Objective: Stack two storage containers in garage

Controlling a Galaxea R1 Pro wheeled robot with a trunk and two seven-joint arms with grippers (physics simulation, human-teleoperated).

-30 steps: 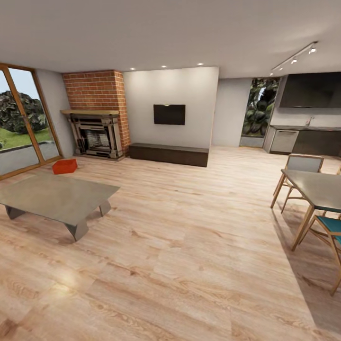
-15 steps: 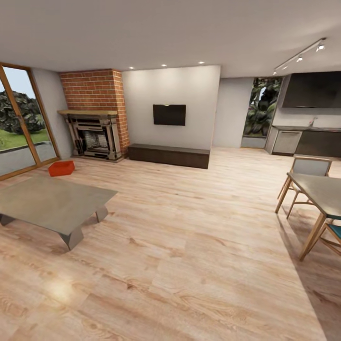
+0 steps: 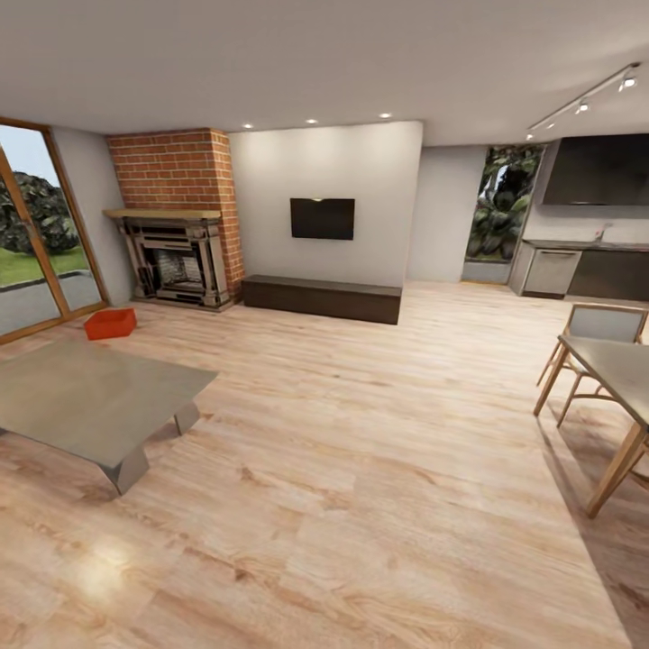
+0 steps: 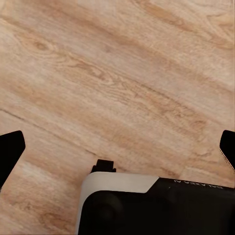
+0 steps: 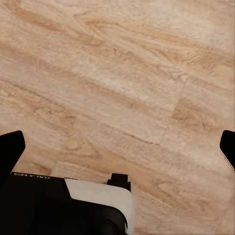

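Showing head view: living room, light wood-plank floor; one orange-red bin, low straight walls, on floor near brick fireplace, beyond low grey table. Wall TV above long dark cabinet.

Left wrist view: left gripper spread wide, dark fingertips at frame edges, nothing held; grained planks below.

Right wrist view: right gripper equally wide, empty, over planks.

One orange-red storage container; one brick fireplace; one wall TV; one long dark cabinet; one low grey table; one dining table; one chair.
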